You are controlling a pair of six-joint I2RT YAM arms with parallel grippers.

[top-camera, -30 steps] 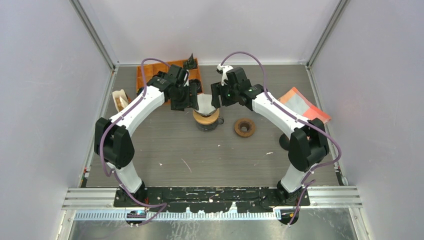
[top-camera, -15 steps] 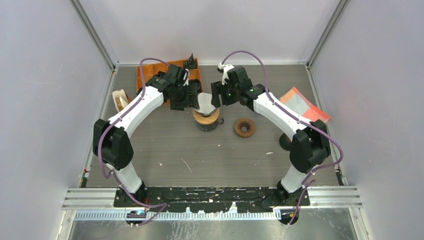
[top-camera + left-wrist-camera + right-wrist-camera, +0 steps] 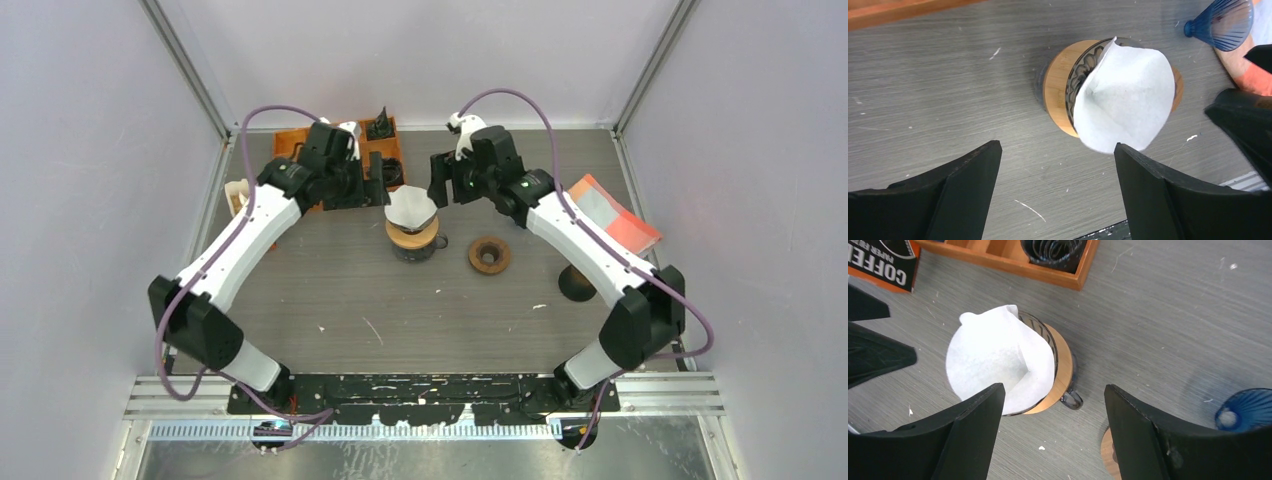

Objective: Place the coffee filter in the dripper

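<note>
The white paper coffee filter [image 3: 412, 207] sits opened as a cone in the glass dripper with a wooden collar [image 3: 412, 238] at mid-table, tilted a little and standing above the rim. My left gripper [image 3: 374, 190] is open and empty just left of it. My right gripper [image 3: 438, 190] is open and empty just right of it. In the left wrist view the filter [image 3: 1123, 102] and the dripper [image 3: 1057, 95] lie beyond my open left gripper [image 3: 1057, 146]. In the right wrist view the filter [image 3: 995, 360] sits in the dripper [image 3: 1062, 367] beyond my open right gripper [image 3: 1054, 388].
An orange wooden tray [image 3: 292, 150] with compartments stands at the back left. A wooden ring [image 3: 489, 255] lies right of the dripper and a dark blue dripper [image 3: 577, 284] to the right of it. An orange and white packet [image 3: 608, 210] lies at the right, and a filter stack [image 3: 240, 197] at the left.
Both grippers have risen away from the filter. The filter now stands free in the dripper.
</note>
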